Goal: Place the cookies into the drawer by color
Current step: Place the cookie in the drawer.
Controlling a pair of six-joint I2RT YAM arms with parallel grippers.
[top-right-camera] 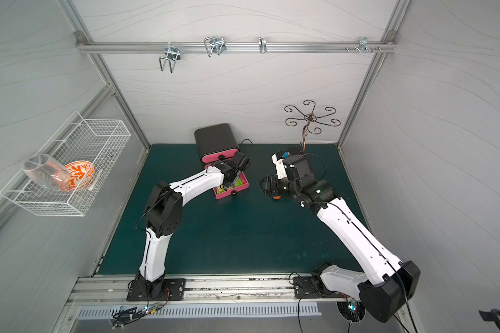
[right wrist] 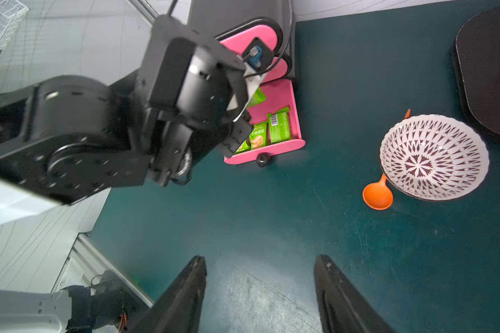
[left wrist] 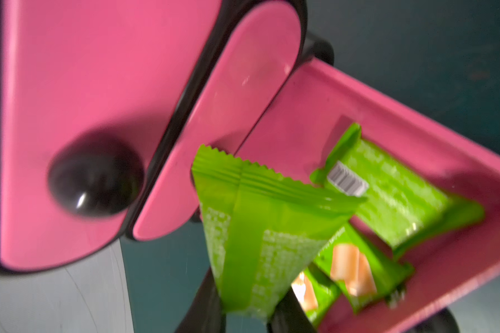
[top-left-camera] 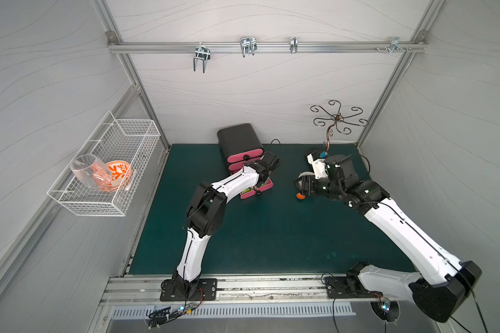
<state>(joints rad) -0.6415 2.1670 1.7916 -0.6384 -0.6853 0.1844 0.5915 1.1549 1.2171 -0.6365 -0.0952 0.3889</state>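
Left wrist view: your left gripper (left wrist: 247, 312) is pinching the held green packet (left wrist: 266, 245) by one end; its zigzag-sealed other end sticks out free.
Packet's place: above the open drawer (top-left-camera: 266, 188), the lowest drawer of the pink-fronted cabinet (top-left-camera: 237, 138), which sits at 11 o'clock from the middle of the mat (top-left-camera: 272, 236) in a top view.
Already stowed: three stowed green packets (right wrist: 279, 128) lie flat, side by side, on that drawer's floor.
Right gripper (right wrist: 260, 258): fingers spread with nothing between them, over bare mat near the patterned bowl (right wrist: 387, 173) at 1 o'clock.
Weight: very light by my judgement; you will hardly feel it in the grip.
Wrapper: thin glossy film, soft and crinkly, likely slick, so it may slide or swing if you pinch only a corner.
Contents: the printed picture shows a tan cake or biscuit, probably crumbly, so squeeze gently.
Where to hold: take the flat crimped end seal, or span the narrow width of the body with light pressure.
Barcode (left wrist: 347, 180): a white patch with black bars on the back of one stowed packet.
Writing: the right wrist view gives small capitals that seem to end in CAKE, above Chinese characters I cannot read surely. Fine print on the held packet is blurred, and no brand name is legible.
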